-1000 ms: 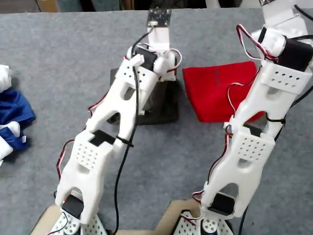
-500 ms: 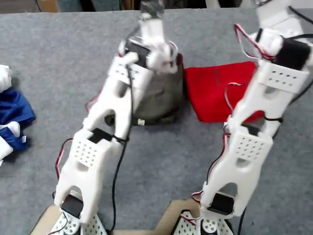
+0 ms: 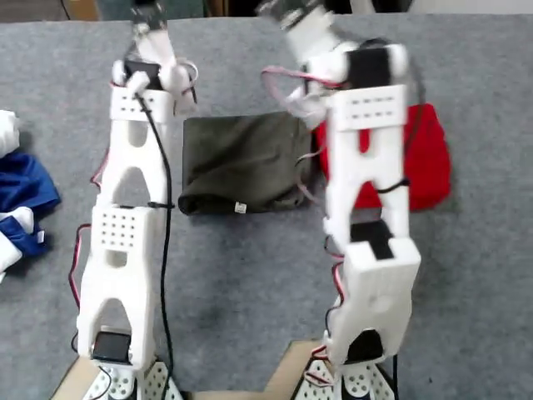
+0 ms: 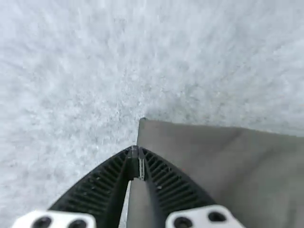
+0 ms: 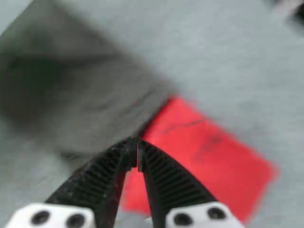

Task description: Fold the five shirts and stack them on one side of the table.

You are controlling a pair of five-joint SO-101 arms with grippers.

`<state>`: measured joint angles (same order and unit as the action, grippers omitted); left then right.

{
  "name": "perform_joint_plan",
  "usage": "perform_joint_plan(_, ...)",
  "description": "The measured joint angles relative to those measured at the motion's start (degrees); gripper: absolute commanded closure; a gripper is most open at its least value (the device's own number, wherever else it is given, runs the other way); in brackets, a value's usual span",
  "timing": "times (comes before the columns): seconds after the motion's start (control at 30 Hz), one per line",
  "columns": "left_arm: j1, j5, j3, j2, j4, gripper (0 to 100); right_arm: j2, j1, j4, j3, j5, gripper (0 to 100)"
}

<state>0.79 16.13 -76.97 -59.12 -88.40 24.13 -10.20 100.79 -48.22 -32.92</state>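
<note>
Now: olive shirt [image 3: 241,162], rumpled rectangle; red shirt [image 3: 429,162] seemingly touching; fuzzy table [image 3: 250,275].

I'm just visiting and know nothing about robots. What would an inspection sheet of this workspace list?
Surface: grey felt table.
Job's things: olive shirt folded mid-table; red shirt folded beside it, partly behind the right arm; blue and white shirts bunched at the edge beyond the left arm.
Clutter: nothing seen.
Grippers: left gripper shut above the olive shirt's corner; right gripper shut above where olive and red shirts meet.
Cables: wires run along both arms.
Surroundings: tan boards under the arm bases.
</note>
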Motion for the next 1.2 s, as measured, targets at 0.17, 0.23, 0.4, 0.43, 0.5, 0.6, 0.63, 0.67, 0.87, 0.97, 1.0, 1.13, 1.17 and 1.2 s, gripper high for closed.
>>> perform_joint_plan(0.17, 0.44, -0.18, -0.09, -6.42, 3.52, 97, -1.93, -0.79, -8.62, 25.23, 2.29, 98.4)
perform_joint_plan(0.23, 1.58, -0.18, -0.09, -8.53, 4.04, 97, -1.93, -0.79, -14.33, 33.58, 2.46, 98.4)
perform_joint_plan(0.4, 2.99, -0.44, -0.62, -12.04, 4.75, 97, -1.93, 2.99, -25.93, 47.82, 2.55, 98.4)
perform_joint_plan(0.43, 2.99, -0.44, -0.88, -12.22, 4.84, 97, -1.93, 3.78, -26.9, 49.14, 1.93, 98.4)
perform_joint_plan(0.5, 2.99, -0.44, -1.58, -12.57, 4.57, 97, -1.93, 5.27, -27.52, 50.64, 0.18, 98.4)
perform_joint_plan(0.6, 2.99, -0.44, -2.99, -13.19, 4.4, 97, -2.81, 6.68, -26.81, 50.64, -2.2, 98.4)
perform_joint_plan(0.63, 2.99, -0.44, -3.16, -13.36, 4.4, 97, -3.52, 6.86, -25.14, 50.11, -2.9, 98.4)
perform_joint_plan(0.67, 2.99, -0.44, -3.25, -13.45, 4.4, 97, -4.57, 6.86, -23.82, 49.23, -3.43, 98.4)
perform_joint_plan(0.87, 2.99, -0.44, -3.69, -13.45, 4.31, 97, -11.25, 4.57, -15.12, 41.41, -4.57, 98.4)
perform_joint_plan(0.97, 2.9, -0.44, -3.69, -13.45, 4.31, 97, -11.78, 1.76, -15.12, 40.62, -4.13, 98.4)
perform_joint_plan(1.0, 2.73, -0.44, -3.69, -13.54, 4.31, 97, -11.6, 0.79, -15.82, 40.7, -3.08, 98.4)
perform_joint_plan(1.13, 2.55, -0.26, -3.69, -13.54, 4.31, 97, -7.47, -0.18, -21.45, 45.19, -2.29, 98.4)
perform_joint_plan(1.17, 2.55, -0.26, -3.69, -13.54, 4.31, 97, -5.8, 0.18, -23.03, 46.77, -2.2, 98.4)
perform_joint_plan(1.2, 2.55, -0.26, -3.69, -13.54, 4.31, 97, -3.87, 0.18, -24.44, 48.18, -2.11, 98.4)
